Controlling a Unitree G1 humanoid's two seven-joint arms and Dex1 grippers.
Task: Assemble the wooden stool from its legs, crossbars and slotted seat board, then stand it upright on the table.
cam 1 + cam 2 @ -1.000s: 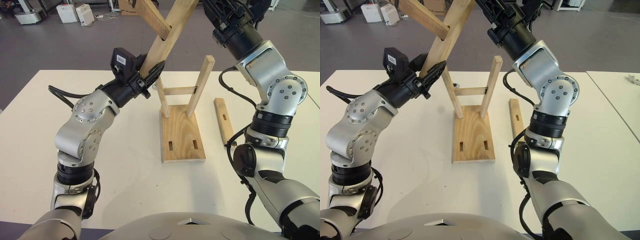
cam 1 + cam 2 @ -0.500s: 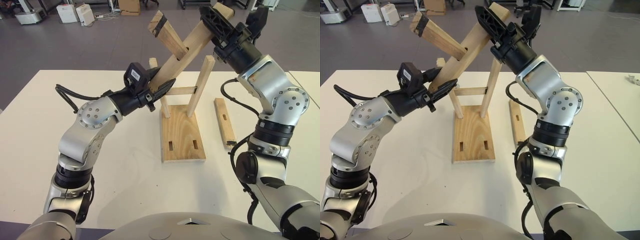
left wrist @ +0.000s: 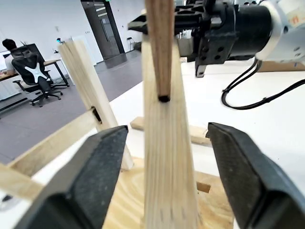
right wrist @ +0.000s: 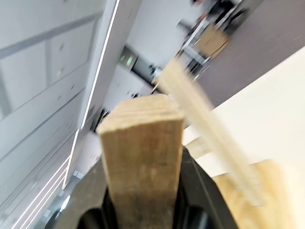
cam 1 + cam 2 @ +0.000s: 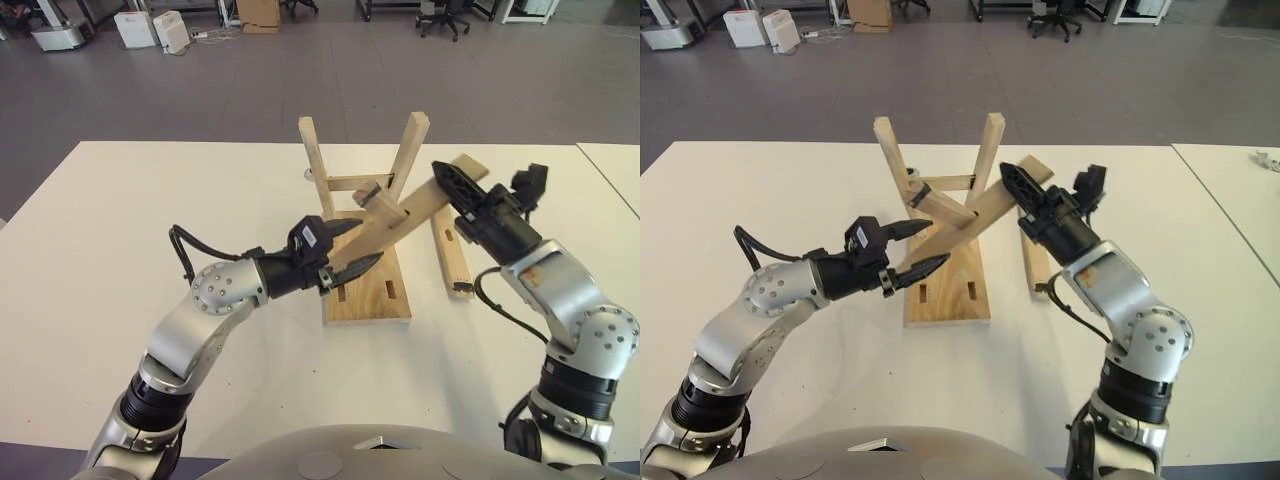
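leg (image 5: 405,212): hard wood, long, likely tips | right pincer (image 5: 450,186): pinching its far right end | left pincer (image 5: 352,246): spread round near end | best grip: both ends, flat sides

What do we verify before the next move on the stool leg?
1. Right gripper grip on held leg: ok, shut on its upper end.
2. Left gripper grip: not ok, fingers open either side of the leg's lower end, gaps showing.
3. Held leg angle: not ok, steeply tilted across the seat board, not upright.
4. Near slots: ok, both empty.
5. Far leg pair: ok, standing in the board, crossbar between them.
6. Loose leg: ok, flat beside the board, apart from it.
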